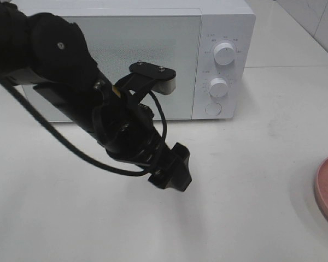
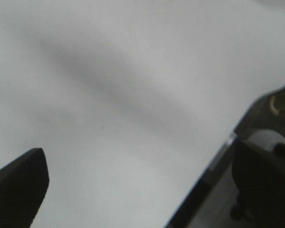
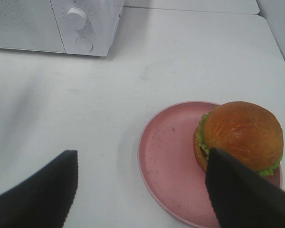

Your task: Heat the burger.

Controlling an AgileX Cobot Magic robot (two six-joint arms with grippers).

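Beside the shut microwave (image 1: 136,60), both grippers (image 1: 172,173) (image 3: 142,190) are hanging spread and empty, with the tall burger (image 3: 240,135) resting on its plate (image 3: 166,166).

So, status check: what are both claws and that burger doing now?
Both grippers open, empty. Golden-bun burger on round pink plate. White microwave door shut.

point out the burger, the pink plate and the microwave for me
burger (image 3: 241,130), right wrist view, top of the bun.
pink plate (image 3: 168,156), right wrist view, bare surface beside the burger.
microwave (image 1: 153,46), exterior high view, door window.
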